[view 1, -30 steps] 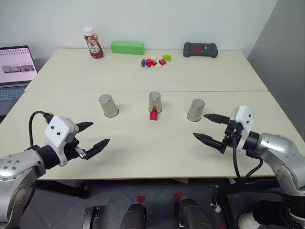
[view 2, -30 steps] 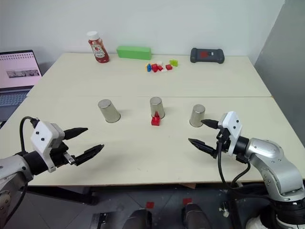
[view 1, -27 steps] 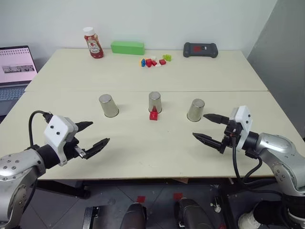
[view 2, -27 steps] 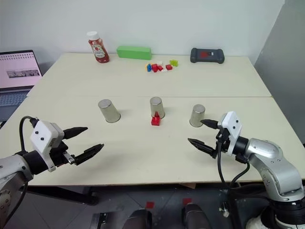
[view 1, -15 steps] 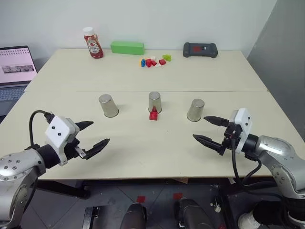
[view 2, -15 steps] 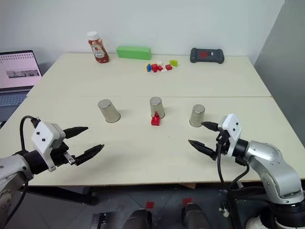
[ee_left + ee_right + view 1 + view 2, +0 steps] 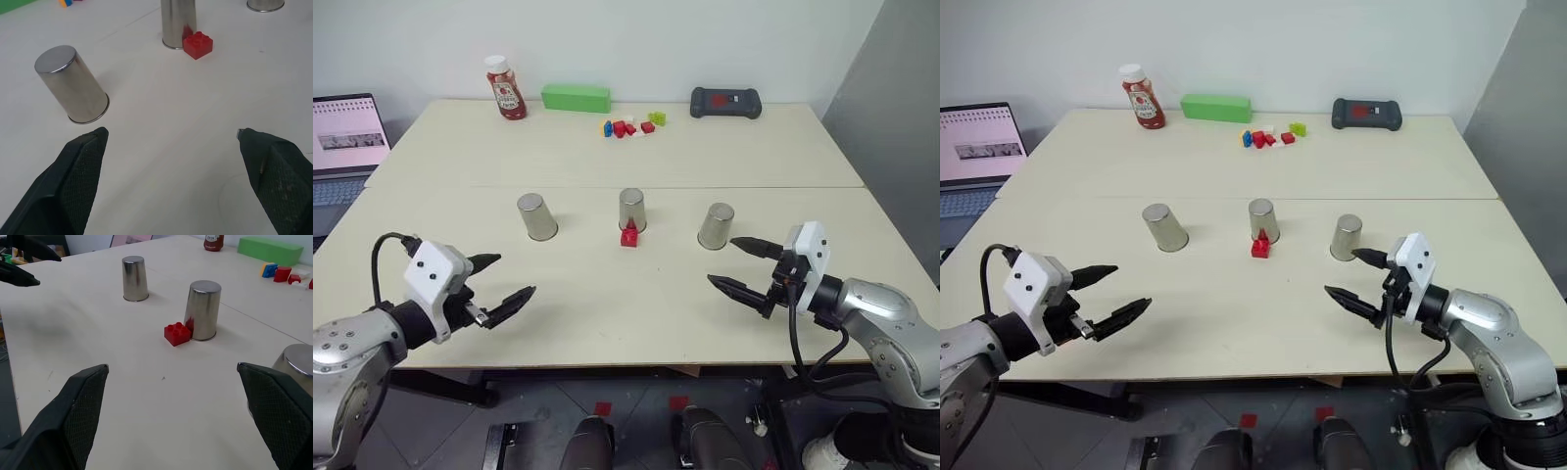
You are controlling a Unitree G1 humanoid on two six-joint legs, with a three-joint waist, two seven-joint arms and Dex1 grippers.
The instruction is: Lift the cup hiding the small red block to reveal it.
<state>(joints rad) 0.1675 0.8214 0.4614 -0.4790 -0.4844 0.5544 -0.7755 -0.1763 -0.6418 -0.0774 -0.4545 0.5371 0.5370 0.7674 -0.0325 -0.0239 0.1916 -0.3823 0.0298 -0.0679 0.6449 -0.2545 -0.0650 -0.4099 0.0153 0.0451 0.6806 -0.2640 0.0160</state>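
Three shiny metal cups stand upside down in a row on the table: a left cup [image 7: 537,216], a middle cup [image 7: 631,210] and a right cup [image 7: 715,225]. The small red block [image 7: 628,236] lies uncovered on the table, right against the near side of the middle cup's base [image 7: 202,309]. My left gripper [image 7: 517,274] hovers open over the table's near edge, short of the left cup. Just in front of the right cup, my right gripper [image 7: 721,260] hangs open. Neither gripper touches or holds anything.
At the table's far edge stand a ketchup bottle [image 7: 505,88], a green box [image 7: 576,98], a pile of coloured bricks [image 7: 631,125] and a black device [image 7: 725,102]. An open laptop [image 7: 347,142] sits off the left side.
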